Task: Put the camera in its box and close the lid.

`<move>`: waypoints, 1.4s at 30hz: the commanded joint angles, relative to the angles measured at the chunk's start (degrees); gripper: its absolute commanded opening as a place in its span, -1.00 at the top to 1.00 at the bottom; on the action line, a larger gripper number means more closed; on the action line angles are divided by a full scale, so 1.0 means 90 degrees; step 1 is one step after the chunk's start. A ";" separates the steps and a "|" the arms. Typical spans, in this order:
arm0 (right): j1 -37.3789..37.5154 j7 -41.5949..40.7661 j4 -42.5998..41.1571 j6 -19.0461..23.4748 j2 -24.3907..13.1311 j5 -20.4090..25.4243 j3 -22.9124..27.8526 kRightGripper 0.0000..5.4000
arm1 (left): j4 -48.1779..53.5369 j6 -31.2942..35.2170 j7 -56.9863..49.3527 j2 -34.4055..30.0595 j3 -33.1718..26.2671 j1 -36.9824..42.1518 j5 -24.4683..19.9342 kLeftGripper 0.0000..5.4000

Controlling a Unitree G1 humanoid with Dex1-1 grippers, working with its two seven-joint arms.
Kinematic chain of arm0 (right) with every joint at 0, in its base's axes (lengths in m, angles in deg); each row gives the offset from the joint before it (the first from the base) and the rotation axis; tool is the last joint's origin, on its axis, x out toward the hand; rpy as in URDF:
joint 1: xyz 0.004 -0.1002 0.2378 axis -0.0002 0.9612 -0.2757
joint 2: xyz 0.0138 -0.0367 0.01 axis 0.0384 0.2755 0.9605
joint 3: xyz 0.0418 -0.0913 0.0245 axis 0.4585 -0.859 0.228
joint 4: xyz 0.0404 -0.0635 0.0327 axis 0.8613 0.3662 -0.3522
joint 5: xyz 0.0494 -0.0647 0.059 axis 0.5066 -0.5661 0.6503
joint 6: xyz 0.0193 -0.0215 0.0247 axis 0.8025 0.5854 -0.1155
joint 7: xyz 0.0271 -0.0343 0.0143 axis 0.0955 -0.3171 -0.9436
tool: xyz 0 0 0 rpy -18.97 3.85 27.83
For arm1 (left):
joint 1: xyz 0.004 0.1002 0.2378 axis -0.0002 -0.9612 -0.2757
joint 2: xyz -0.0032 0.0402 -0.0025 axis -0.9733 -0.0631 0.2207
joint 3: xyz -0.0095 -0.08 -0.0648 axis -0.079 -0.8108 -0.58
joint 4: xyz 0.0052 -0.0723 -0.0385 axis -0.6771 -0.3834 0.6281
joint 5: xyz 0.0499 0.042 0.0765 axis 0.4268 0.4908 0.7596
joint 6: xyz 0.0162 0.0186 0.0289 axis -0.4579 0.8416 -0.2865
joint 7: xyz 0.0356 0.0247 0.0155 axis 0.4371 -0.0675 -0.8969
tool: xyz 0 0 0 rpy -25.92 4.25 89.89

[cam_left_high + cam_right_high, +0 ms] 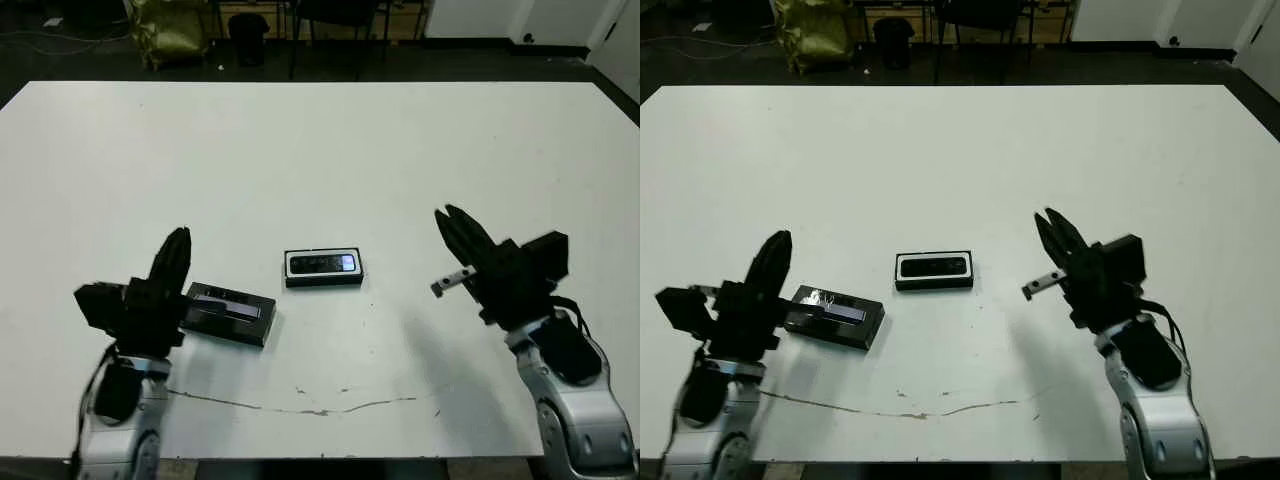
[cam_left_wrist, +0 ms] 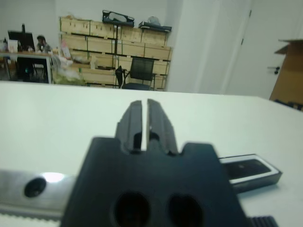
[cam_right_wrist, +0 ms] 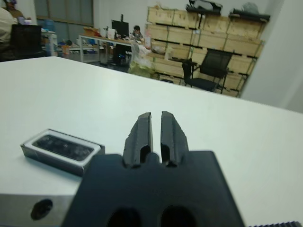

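I see the camera (image 1: 322, 264) lying in its box (image 1: 324, 281), the lid (image 1: 228, 314) apart. Left gripper (image 2: 142, 107) and right gripper (image 3: 156, 119) nearly closed, empty.

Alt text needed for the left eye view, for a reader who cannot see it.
On a white table, the camera lies in its open box at centre. The lid lies apart, by the left gripper; the right gripper hovers opposite, both empty.

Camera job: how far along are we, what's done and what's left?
Done: the slim black camera lies in the white-lined black box. In hand: nothing; the left gripper and right gripper are both shut and empty. Left: the flat black lid lies beside the left gripper, not yet on the box.
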 commanded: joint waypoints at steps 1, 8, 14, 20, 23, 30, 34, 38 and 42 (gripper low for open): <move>0.0291 0.0202 0.0062 -0.0049 -0.0035 -0.0071 0.0112 1.00 | 0.0202 0.0238 0.0020 -0.0548 -0.0376 0.0149 0.0179 1.00; 0.0512 0.0329 0.0201 -0.0267 0.0073 0.0006 0.0069 1.00 | -0.0108 0.1019 0.1240 -0.2314 -0.0954 0.1139 -0.0255 1.00; 0.0549 0.0353 0.0116 -0.0204 0.0069 0.0075 0.0032 1.00 | -0.0980 0.1555 0.2910 -0.3567 -0.0659 0.2111 -0.0554 1.00; 0.0600 0.0336 0.0189 -0.0219 0.0117 0.0296 0.0077 1.00 | -0.2056 0.1795 0.4417 -0.3808 -0.0191 0.3113 -0.0968 1.00; 0.0601 0.0290 0.0247 -0.0284 0.0063 0.0318 0.0106 1.00 | -0.2256 0.2003 0.4945 -0.3935 0.0142 0.3460 -0.0918 0.92; 0.0603 0.0289 0.0281 -0.0257 0.0078 0.0404 0.0108 1.00 | -0.1954 0.1811 0.6103 -0.4317 0.1028 0.3955 -0.0446 0.32; 0.0611 0.0350 0.0235 -0.0191 0.0053 0.0379 0.0087 1.00 | -0.2243 0.1632 0.6931 -0.4325 0.1445 0.4348 -0.0372 -0.03; 0.0595 0.0361 0.0258 -0.0130 0.0028 0.0401 0.0104 1.00 | -0.2851 0.1354 0.8110 -0.4346 0.2004 0.4908 -0.0209 -0.39; 0.0574 0.0285 0.0452 -0.0312 0.0028 0.0415 0.0129 1.00 | -0.3530 0.1001 0.8723 -0.4309 0.2395 0.5221 -0.0228 -0.75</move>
